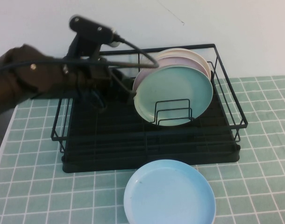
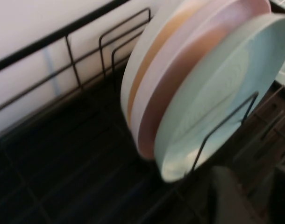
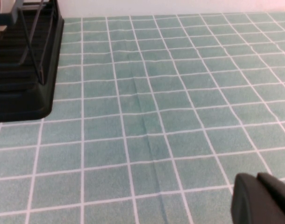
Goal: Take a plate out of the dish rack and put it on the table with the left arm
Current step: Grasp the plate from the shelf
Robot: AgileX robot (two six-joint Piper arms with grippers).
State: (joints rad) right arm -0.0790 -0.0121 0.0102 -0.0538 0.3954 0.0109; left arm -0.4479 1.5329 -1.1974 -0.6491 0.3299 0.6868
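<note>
The pale mint-green plate (image 1: 175, 93) stands upright in the small wire holder (image 1: 173, 112) of the black dish rack (image 1: 147, 144), at the front of a stack of plates. My left arm reaches over the rack from the left. The left gripper (image 1: 126, 88) is open and empty, just left of the plate's edge and apart from it. In the left wrist view the plate (image 2: 226, 88) is close ahead, and the left gripper (image 2: 257, 196) is below its rim. My right gripper (image 3: 261, 200) is shut and empty above the green tiled table (image 3: 147, 121), out of the high view.
A pale pink plate (image 1: 180, 60) and a cream plate (image 1: 191, 51) stand behind the mint one. A light blue plate (image 1: 169, 193) lies flat on the table (image 1: 264, 154) in front of the rack. The rack's corner (image 3: 21, 84) shows in the right wrist view.
</note>
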